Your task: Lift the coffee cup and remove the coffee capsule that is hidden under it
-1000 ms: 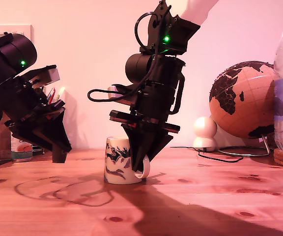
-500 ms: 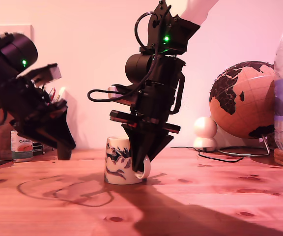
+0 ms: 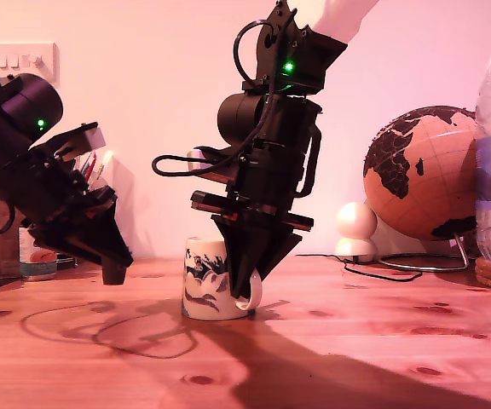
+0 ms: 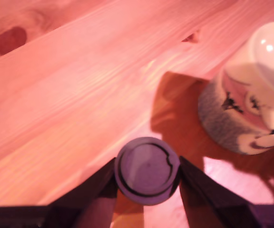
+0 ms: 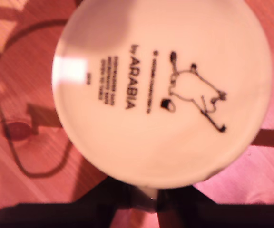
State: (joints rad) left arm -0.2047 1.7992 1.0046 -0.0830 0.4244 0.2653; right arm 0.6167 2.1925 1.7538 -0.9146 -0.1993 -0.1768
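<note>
Capsule out, cup set down

Above the wooden table [image 3: 382, 349], my first gripper [image 4: 147, 176] pinches the coffee capsule [image 4: 147, 170] between its fingers, off the surface at the exterior view's left. Mid-table, the coffee cup [image 3: 211, 281] stands upside down (base print facing up), its handle [image 3: 251, 296] clamped in my second gripper [image 5: 144, 202]

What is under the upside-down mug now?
Nothing can be seen under the coffee cup: it sits base-up on the wooden table, rim down, hiding its inside. The coffee capsule is out, held in my first gripper. My second gripper is at the handle.
</note>
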